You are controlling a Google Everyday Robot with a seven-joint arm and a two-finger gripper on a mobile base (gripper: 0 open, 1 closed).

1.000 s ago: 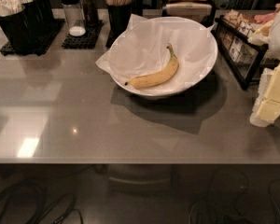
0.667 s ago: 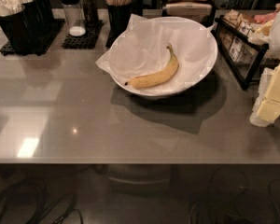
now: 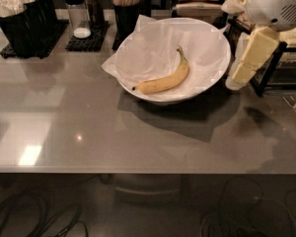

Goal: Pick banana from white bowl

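The banana (image 3: 165, 79) is yellow and curved. It lies in the white bowl (image 3: 218, 42) on the crinkled white paper lining, with its stem toward the back and its brown tip toward the front left. The bowl stands at the back middle of the grey table (image 3: 89, 127). My gripper (image 3: 236, 80) hangs just outside the bowl's right rim, pointing down and slightly left, beside the bowl and apart from the banana. Its white wrist (image 3: 278, 4) is at the top right.
Black cups of utensils (image 3: 19, 19) stand at the back left, with a salt shaker (image 3: 76, 14) and a cup of wooden sticks (image 3: 128, 6) behind the bowl. A black wire rack (image 3: 281, 65) stands right behind my gripper. The table's front edge (image 3: 138, 171) runs across the lower view.
My gripper has moved up and to the left, from the table's right edge to just beside the bowl's right rim. The banana and bowl have not moved.
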